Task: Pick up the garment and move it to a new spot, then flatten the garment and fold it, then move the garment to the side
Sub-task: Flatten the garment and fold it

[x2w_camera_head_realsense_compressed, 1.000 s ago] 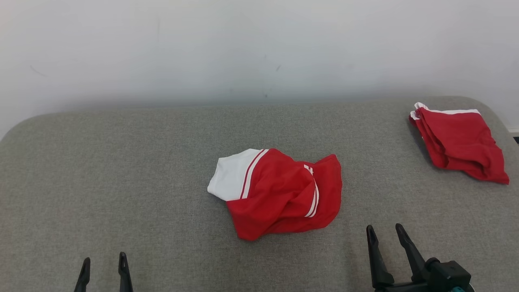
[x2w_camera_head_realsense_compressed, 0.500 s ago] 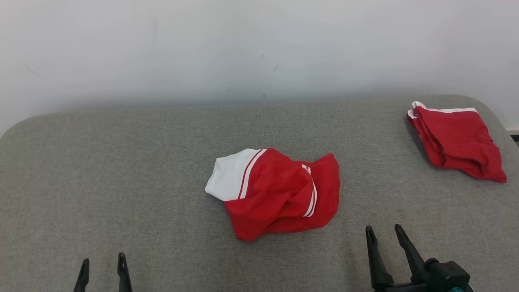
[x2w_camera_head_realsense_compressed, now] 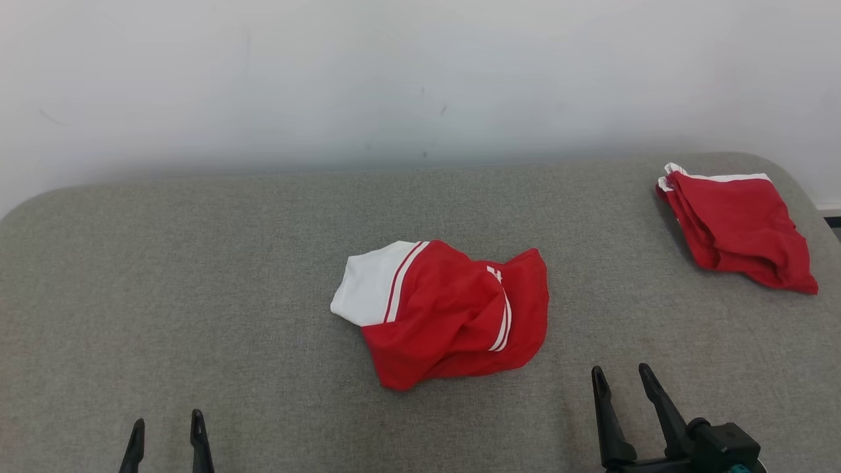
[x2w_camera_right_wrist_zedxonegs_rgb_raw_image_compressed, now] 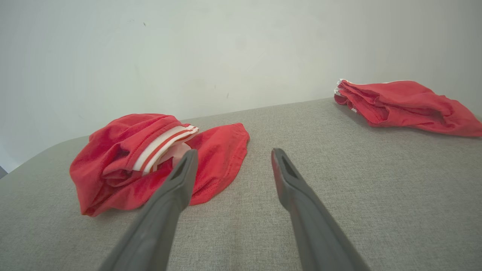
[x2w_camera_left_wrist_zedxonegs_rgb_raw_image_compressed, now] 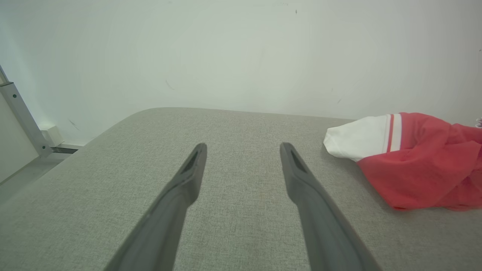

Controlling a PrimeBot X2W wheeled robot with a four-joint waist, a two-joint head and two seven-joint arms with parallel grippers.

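Bright, soft, even light falls from above. The white wall dims to a greyish band just above the grey cushion. The red garment casts only a thin, faint shadow at its edges. The head view is sharp. In the wrist views the left gripper and right gripper blur and stretch toward the bottom edge, and the cushion's far rim bows.

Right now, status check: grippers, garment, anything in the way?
Left gripper open, empty. Right gripper open, empty, nearer the work. Crumpled garment mid-surface, not yet picked up. Second red garment far right, off the path.
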